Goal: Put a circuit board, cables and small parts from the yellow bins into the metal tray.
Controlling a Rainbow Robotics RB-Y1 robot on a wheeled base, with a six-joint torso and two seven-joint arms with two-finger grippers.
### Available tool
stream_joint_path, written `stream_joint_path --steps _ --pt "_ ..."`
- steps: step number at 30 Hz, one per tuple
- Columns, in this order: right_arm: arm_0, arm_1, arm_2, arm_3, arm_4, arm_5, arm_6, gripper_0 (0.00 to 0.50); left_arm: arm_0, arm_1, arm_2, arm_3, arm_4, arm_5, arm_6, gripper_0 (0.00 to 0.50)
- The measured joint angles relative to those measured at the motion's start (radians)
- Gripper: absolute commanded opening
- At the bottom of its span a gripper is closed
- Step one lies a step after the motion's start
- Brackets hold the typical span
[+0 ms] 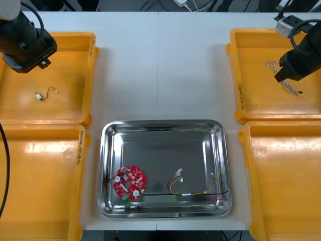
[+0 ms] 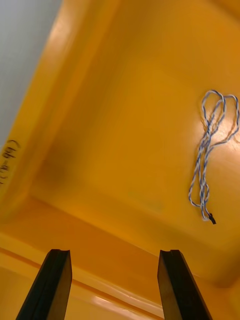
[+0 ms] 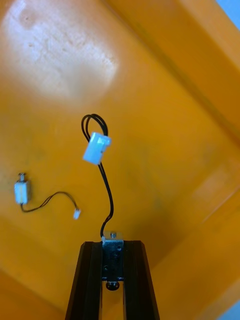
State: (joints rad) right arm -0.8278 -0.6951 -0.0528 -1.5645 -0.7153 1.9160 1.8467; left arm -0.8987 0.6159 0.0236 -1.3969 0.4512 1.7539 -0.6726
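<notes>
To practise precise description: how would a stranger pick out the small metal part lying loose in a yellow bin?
Start at the far yellow bin on the robot's left. On its floor lies a small metal part trailing a black wire to a white plug. Unlike its twin clamped in the left gripper, it lies free.

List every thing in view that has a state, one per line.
Left gripper: jaws shut on a small metal part with a black cable, held over the far left yellow bin.
Right gripper: jaws open, above the far right yellow bin.
Twisted blue and white cable: lying loose in that bin.
Second small metal part: lying in the far left bin.
Shiny metal tray: holds a round red circuit board and a red and yellow cable.
</notes>
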Motion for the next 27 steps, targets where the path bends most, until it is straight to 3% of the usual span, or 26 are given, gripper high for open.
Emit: stream_joint_path --steps 7,12,16,21,27 --pt "-0.056 -0.006 -0.003 0.176 0.059 -0.032 0.088 0.500 0.000 0.057 0.000 -0.124 0.107 0.153 0.000 0.000" --pt "-0.122 -0.006 -0.003 0.371 0.066 -0.119 0.226 0.500 0.000 0.084 0.000 -0.191 0.170 0.157 0.000 0.000" --pt "-0.173 -0.006 -0.003 0.502 0.072 -0.185 0.256 0.500 0.000 0.101 0.000 -0.237 0.236 0.158 0.000 0.000" --pt "-0.195 -0.006 -0.003 0.574 0.079 -0.265 0.358 0.500 0.015 0.105 0.000 -0.329 0.298 0.160 0.000 0.000" --pt "-0.196 -0.006 -0.004 0.633 0.087 -0.343 0.416 0.500 0.105 0.105 -0.001 -0.538 0.358 0.160 0.000 0.000"
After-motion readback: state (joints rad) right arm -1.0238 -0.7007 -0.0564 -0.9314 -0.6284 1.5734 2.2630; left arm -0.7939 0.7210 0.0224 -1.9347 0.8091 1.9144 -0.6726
